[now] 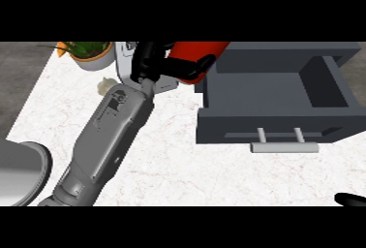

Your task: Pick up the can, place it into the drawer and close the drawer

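A red can (202,50) is held at the top middle of the head view, tilted, just off the back left corner of the open grey drawer (271,127). My left hand (152,59) is shut on the can, with black fingers (187,68) curled over its lower side. The left forearm runs up from the lower left edge. The drawer's inside shows as a bare grey floor, and its pale handle (283,138) faces the view's bottom. Only a black tip of my right hand (350,198) shows at the lower right edge.
A potted plant (89,52) stands at the counter's back left. A small pale bulb (106,85) lies beside my left wrist. A grey round rim (25,169) sits at the lower left. White marble counter (186,169) spreads in front of the drawer.
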Tool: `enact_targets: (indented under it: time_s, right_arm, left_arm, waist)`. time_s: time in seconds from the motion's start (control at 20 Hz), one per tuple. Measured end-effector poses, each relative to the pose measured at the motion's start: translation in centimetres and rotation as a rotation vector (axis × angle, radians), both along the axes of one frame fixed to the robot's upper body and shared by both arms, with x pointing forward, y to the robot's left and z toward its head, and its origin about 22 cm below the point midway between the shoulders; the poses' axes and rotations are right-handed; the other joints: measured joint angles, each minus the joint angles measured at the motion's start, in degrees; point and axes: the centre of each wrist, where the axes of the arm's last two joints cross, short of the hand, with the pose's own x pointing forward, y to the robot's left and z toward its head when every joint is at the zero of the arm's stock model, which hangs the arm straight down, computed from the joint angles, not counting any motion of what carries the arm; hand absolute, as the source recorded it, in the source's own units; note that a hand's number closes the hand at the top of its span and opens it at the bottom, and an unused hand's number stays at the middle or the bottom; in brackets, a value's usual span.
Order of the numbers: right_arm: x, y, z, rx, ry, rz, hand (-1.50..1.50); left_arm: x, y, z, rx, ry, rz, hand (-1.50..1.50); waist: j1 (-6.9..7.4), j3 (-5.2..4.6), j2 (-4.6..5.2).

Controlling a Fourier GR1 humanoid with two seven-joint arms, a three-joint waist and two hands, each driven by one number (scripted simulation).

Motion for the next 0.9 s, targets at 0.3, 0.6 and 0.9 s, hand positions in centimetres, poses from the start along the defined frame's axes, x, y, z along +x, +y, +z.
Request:
enact_targets:
  time_s: [0.3, 0.6, 0.9]
  right_arm:
    - [0.5, 0.0, -0.2, 0.009, -0.006, 0.006, -1.50]
    - [0.3, -0.1, 0.1, 0.013, -0.008, 0.001, -1.50]
    - [0.3, -0.1, 0.2, 0.007, -0.018, 0.012, -1.50]
  left_arm:
    - [1.0, -3.6, 5.2, 0.038, -0.007, -0.006, 1.50]
    - [1.8, -6.4, 9.0, 0.075, 0.005, -0.018, 1.50]
    - [2.1, -8.6, 10.4, 0.117, 0.019, -0.022, 1.50]
  waist:
    - [-0.76, 0.02, 0.20]
    - [-1.27, 0.03, 0.36]
    - [-2.03, 0.06, 0.50]
